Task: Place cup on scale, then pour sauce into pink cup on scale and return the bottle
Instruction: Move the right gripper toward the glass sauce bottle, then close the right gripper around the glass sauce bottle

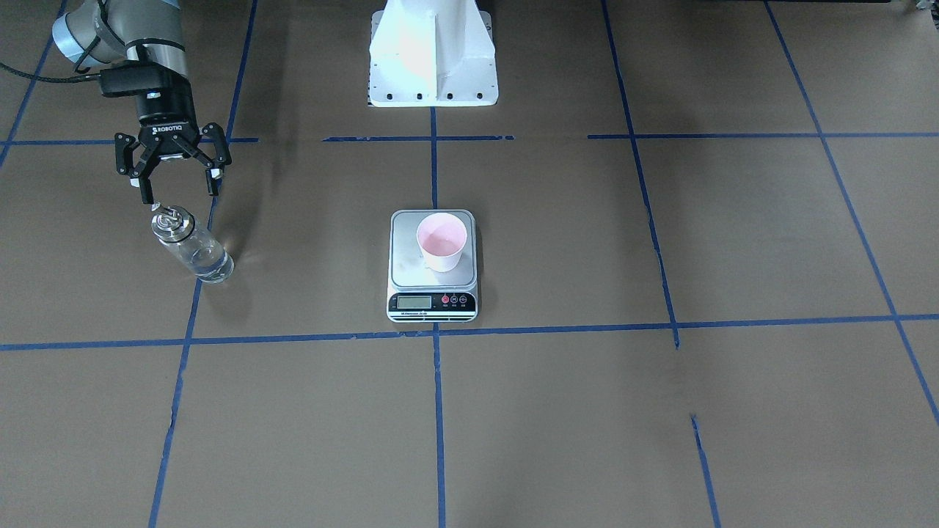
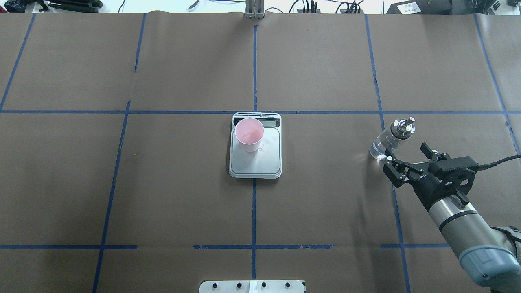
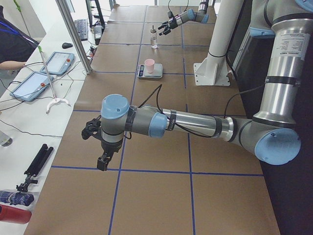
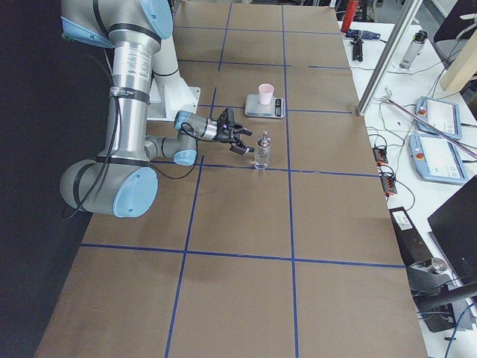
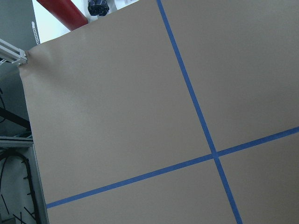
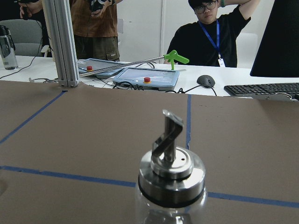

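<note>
Brown paper crossed by blue tape lines is seen covering the bench (image 1: 587,411). At its middle the silver kitchen scale (image 1: 408,253) is laid flat. The pale pink paper cup (image 1: 441,242) is stood upright on the grey platform, toward the display end. Well apart from the scale, on the robot's right side, the glass bottle (image 1: 192,246) is set upright on the paper. Its silver pour-spout cap is on top, and clear sauce (image 1: 207,261) is seen through the glass. The right pincer (image 1: 180,192) is held wide open near the cap, on the robot's side of the bottle, and nothing is gripped between its fingers. The left pincer (image 3: 95,148) is shown only in the left side view, high over the bench's end. Whether it is open or closed cannot be told.
</note>
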You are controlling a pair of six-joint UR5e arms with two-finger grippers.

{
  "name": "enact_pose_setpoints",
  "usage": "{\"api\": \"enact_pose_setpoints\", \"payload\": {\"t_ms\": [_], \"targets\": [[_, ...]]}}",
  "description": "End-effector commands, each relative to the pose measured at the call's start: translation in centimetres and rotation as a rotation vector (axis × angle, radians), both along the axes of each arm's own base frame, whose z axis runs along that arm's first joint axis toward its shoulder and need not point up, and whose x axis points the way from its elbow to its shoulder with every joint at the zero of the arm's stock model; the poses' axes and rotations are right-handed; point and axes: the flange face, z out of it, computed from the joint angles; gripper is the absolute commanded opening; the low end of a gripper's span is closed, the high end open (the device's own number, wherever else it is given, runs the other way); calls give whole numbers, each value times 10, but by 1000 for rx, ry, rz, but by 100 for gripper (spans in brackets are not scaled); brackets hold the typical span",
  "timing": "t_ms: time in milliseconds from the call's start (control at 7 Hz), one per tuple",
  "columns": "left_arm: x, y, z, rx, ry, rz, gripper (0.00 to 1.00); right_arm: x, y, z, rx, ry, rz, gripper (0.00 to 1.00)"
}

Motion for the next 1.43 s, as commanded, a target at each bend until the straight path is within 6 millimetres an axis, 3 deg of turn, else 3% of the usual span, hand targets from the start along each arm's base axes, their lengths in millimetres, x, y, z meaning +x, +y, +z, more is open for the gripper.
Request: {"api": "enact_pose_setpoints", "payload": {"t_ms": [0, 286, 714, 1000, 1286], "targets": [[0, 0, -1, 0, 0, -1, 100, -7, 5, 43, 10, -12, 18, 98], [0, 0, -1, 1, 0, -1, 100, -44, -2, 43, 35, -52, 35, 98], [0, 0, -1, 1, 0, -1, 100, -45, -5, 50, 49, -34, 72, 99], [0, 0, -1, 1, 0, 0, 100, -51, -5, 67, 48, -2, 79, 99], [0, 0, 0, -2, 0, -1, 100, -57, -13, 61, 50, -16, 93, 99]]}}
